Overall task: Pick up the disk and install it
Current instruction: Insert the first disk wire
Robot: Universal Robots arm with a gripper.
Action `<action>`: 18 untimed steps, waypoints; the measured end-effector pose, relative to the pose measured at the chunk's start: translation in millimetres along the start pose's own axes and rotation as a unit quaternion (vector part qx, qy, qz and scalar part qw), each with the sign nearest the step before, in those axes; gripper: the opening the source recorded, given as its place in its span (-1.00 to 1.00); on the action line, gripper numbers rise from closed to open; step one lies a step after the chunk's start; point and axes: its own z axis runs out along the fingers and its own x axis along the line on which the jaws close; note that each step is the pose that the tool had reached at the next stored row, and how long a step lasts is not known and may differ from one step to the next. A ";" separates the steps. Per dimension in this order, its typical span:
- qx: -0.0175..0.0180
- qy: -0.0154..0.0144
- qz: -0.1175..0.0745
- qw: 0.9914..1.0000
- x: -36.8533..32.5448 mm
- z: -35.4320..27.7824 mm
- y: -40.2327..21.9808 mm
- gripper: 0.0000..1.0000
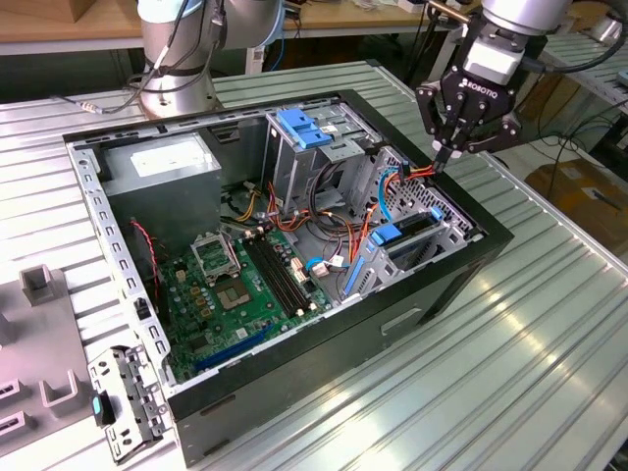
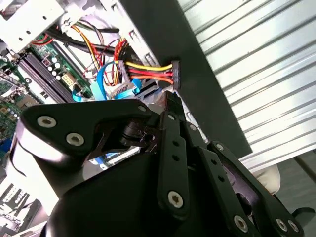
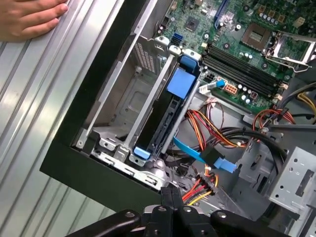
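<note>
The disk (image 1: 416, 230) stands on edge in the drive bay at the case's corner on the exterior view's right, blue rails along its sides and a blue tab at its end. The first wrist view shows the disk (image 3: 165, 118) seated between the bay's metal walls. My gripper (image 1: 444, 157) hangs just above the far end of that bay, its fingers shut together. A black power connector (image 2: 175, 74) on red, yellow and black wires sits right beside the fingertips (image 2: 170, 98). Whether it touches them I cannot tell. My gripper (image 3: 170, 193) holds nothing that I can see.
The black open case (image 1: 412, 314) lies on a ribbed metal table. Inside are a green motherboard (image 1: 245, 285), a grey box with a white sticker (image 1: 162, 162) and a tall cage with a blue tab (image 1: 299, 128). A person's hand (image 3: 29, 17) rests on the table beside the case.
</note>
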 end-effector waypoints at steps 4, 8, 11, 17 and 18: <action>0.000 0.000 -0.005 1.000 -3.0 0.7 -4.9 -0.65; 0.001 0.001 -0.037 0.999 -3.7 1.0 -5.5 -0.62; 0.002 0.001 -0.070 0.998 -3.9 1.6 -5.5 -0.50; 0.004 0.002 -0.124 0.992 -3.8 4.2 -5.8 -0.34; 0.005 0.002 -0.139 0.990 -3.8 5.1 -5.7 -0.34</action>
